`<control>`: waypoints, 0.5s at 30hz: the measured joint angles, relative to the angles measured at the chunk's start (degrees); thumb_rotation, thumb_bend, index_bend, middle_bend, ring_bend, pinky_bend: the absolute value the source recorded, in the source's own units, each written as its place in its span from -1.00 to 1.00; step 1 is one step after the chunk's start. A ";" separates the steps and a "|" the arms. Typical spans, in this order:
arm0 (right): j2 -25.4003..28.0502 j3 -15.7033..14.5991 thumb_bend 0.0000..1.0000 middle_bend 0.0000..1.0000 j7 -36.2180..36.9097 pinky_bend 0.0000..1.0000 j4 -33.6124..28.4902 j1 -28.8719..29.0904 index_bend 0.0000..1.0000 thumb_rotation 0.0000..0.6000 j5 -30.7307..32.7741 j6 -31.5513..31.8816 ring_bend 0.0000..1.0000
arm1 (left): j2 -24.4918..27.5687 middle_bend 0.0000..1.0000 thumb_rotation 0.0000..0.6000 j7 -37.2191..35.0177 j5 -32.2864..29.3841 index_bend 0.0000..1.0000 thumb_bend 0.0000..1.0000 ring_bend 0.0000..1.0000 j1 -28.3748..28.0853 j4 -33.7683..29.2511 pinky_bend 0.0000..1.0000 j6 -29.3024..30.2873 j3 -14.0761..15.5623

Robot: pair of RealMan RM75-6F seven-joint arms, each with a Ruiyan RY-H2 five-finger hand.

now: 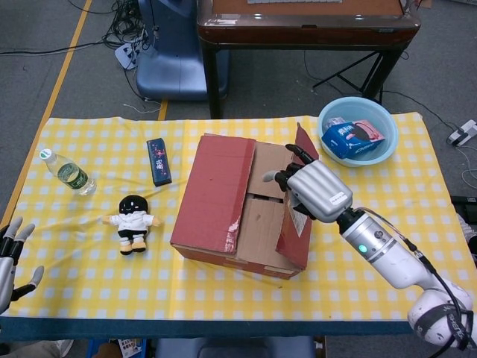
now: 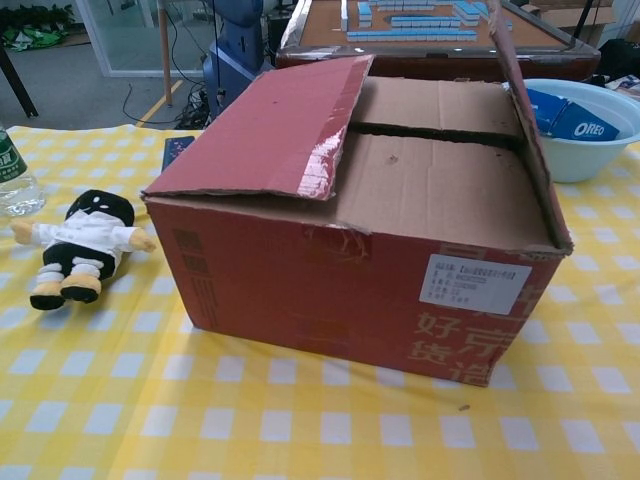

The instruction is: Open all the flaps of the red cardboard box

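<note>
While my right hand [image 1: 317, 190] is gripping the box's right flap [image 1: 297, 201] upright, my left hand [image 1: 11, 257] is idling open. Next I am judging the left flap [image 1: 216, 190] needs lifting.

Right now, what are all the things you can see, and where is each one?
Cardboard box: one, red, table middle; right flap raised, left flap down.
Doll: one, black and white, left of box.
Water bottle: one, clear, far left.
Small flat box: one, dark blue, behind doll.
Basin: one, light blue, back right, holding blue packets.
Tablecloth: one, yellow checked.
Right robot hand: one, silver, on the raised flap.
Left robot hand: one, near-left edge, holding nothing.
</note>
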 measured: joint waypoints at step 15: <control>7.41 -1.69 1.00 0.09 3.69 -0.87 -2.24 -8.30 -0.43 1.00 -3.40 4.66 -0.02 | -0.01 -1.00 1.00 0.90 0.06 -0.78 -0.28 -1.00 -0.66 -0.78 -1.00 -0.49 -0.18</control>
